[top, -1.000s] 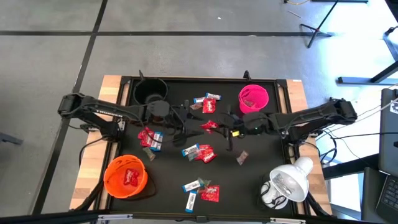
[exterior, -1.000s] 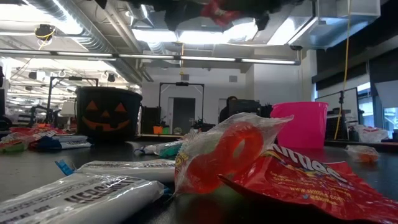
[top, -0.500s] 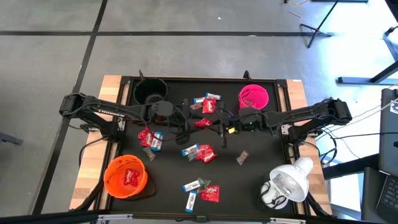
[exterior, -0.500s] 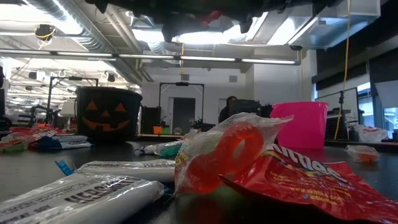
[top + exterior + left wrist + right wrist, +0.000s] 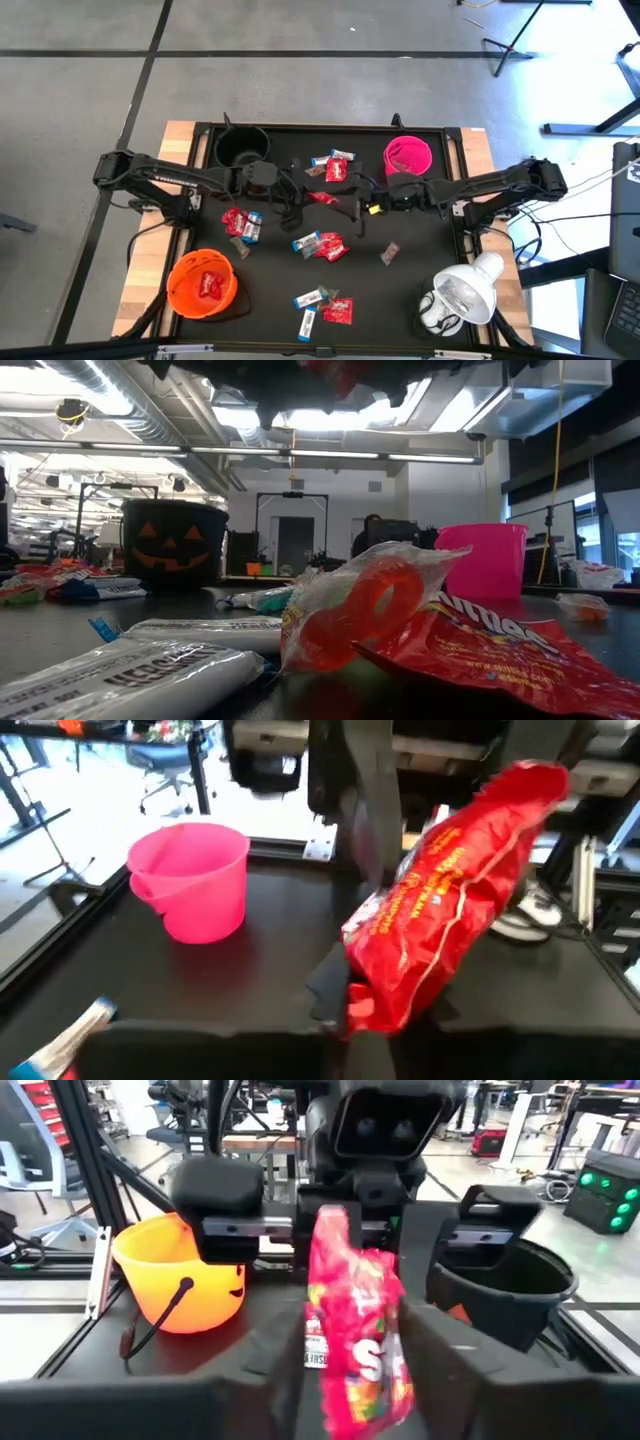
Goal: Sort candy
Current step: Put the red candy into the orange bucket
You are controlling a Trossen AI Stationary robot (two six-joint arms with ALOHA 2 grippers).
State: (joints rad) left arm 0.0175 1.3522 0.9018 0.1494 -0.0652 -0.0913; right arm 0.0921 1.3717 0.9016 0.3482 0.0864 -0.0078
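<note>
A red candy pack (image 5: 322,197) hangs in the air over the middle of the black table, between my two grippers, which face each other. My left gripper (image 5: 303,196) is shut on the end of the pack nearest to it. My right gripper (image 5: 346,198) is open, with a finger on either side of the pack's other end (image 5: 352,1330). Several more candies in red and in blue-and-white wrappers lie loose on the table (image 5: 320,245) (image 5: 240,222) (image 5: 335,165) (image 5: 325,305). In the low view both grippers are only dark shapes at the top, with some red (image 5: 335,368) between them. My left gripper pinches the red pack's end (image 5: 365,1010) between its two fingers, coming nearly level from the table's left. The pack is lifted clear of the table. It stretches away from the fingers, slanting upward toward my right gripper.
An orange bowl (image 5: 203,283) with red candy in it stands near left. A black bowl (image 5: 243,150) is far left and a pink bowl (image 5: 408,157) far right. A white lamp (image 5: 460,295) sits near right. One small candy (image 5: 389,252) lies right of centre.
My right gripper has carried the red pack a little toward the table's left, up to my left gripper. My left gripper has shut on the pack's end, and my right gripper's fingers have parted. The pack stays in the air between them.
</note>
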